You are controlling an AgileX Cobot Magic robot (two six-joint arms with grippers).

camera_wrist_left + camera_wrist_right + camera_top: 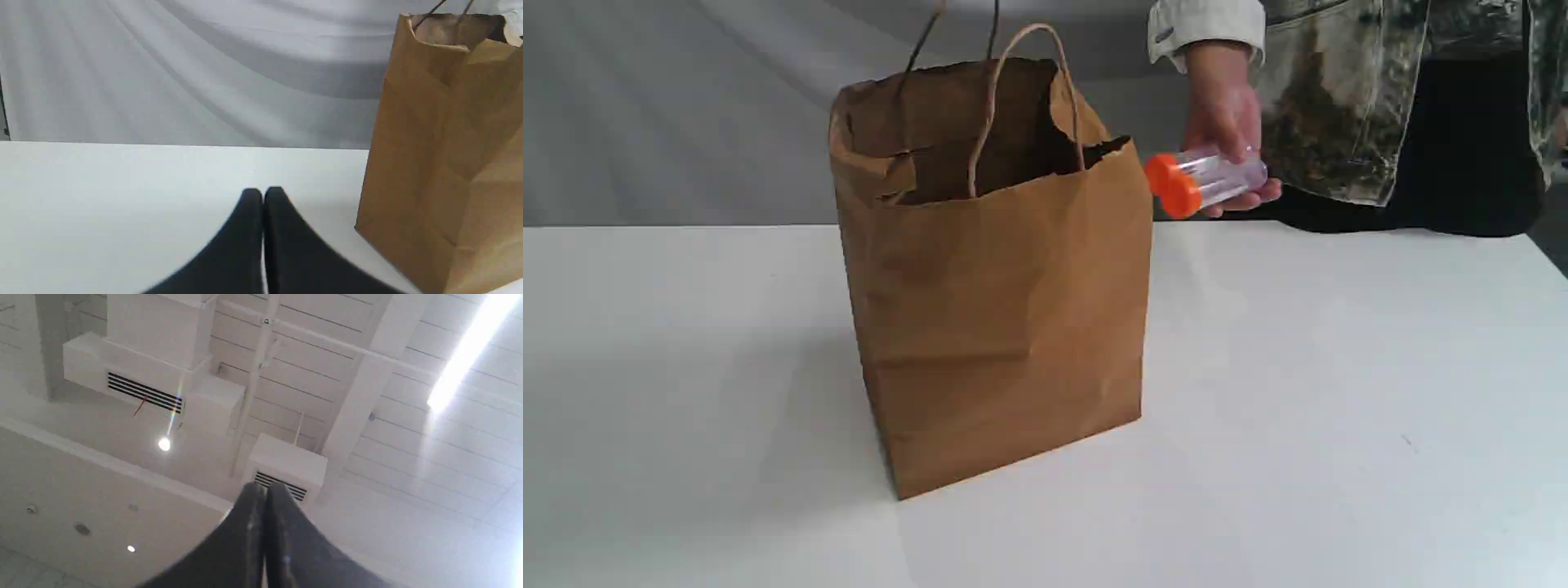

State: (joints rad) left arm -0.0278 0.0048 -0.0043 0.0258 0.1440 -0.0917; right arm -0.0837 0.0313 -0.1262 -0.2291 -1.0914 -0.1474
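Left jaws and right jaws both pressed together, empty; a hand (1223, 122) holds a bottle (1207, 181) near the bag (996, 327), and one bump could tip that bag.

Creased brown paper bag (996, 327); upright; top open

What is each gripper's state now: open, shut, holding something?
Left gripper: shut, empty, near the paper bag.
Right gripper: shut, empty, facing the ceiling.
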